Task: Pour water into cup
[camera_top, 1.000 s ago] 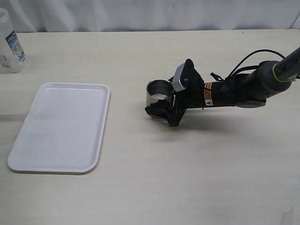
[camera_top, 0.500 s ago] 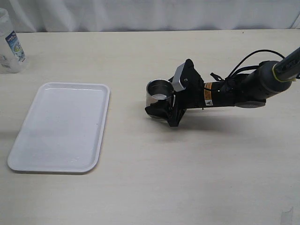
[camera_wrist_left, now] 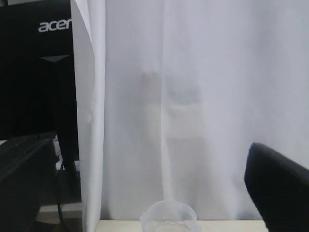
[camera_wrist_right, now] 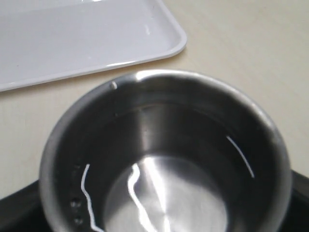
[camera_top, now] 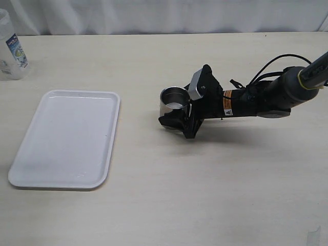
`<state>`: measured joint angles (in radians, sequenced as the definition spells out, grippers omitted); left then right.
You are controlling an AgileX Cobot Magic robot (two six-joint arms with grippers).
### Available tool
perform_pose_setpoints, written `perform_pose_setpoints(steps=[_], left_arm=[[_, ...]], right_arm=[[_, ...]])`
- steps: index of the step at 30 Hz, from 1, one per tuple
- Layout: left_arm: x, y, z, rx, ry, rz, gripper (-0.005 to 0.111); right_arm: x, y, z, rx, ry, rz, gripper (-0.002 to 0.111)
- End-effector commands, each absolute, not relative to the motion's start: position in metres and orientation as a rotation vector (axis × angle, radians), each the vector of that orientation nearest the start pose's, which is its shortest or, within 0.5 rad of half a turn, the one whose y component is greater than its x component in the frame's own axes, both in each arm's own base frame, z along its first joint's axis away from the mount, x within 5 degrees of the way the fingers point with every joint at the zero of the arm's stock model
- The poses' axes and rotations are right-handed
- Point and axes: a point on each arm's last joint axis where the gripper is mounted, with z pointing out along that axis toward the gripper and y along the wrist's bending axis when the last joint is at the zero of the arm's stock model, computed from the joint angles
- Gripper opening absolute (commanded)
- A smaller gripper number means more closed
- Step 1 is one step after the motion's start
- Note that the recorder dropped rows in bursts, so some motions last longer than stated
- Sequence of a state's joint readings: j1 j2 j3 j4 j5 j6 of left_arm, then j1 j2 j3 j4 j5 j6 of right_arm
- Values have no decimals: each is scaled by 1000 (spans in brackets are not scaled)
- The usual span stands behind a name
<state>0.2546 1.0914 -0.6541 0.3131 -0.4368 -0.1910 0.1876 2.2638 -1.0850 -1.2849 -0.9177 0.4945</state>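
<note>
The steel cup stands on the table at the middle right. My right gripper lies low along the table with its black fingers on both sides of the cup, shut on it. In the right wrist view the cup fills the frame from above. Bare steel shows inside it as a pale sheen with thin bright reflections. A dark finger shows at the cup's side. The left gripper is out of the exterior view. The left wrist view shows two dark fingers, set wide of the rim of a translucent container.
A white tray lies at the left of the table, and its corner shows in the right wrist view. A translucent plastic container with a blue-white label stands at the far left back. A white curtain hangs behind the table.
</note>
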Motion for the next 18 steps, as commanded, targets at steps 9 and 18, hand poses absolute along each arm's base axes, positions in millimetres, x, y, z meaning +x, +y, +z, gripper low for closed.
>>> perform_pose_setpoints(steps=[9, 18], left_arm=[[156, 24, 377, -78, 1427, 118, 100], [84, 8, 389, -62, 1393, 69, 100]], right_arm=[[369, 141, 61, -1222, 1721, 727, 4], [369, 141, 61, -1222, 1721, 727, 4]])
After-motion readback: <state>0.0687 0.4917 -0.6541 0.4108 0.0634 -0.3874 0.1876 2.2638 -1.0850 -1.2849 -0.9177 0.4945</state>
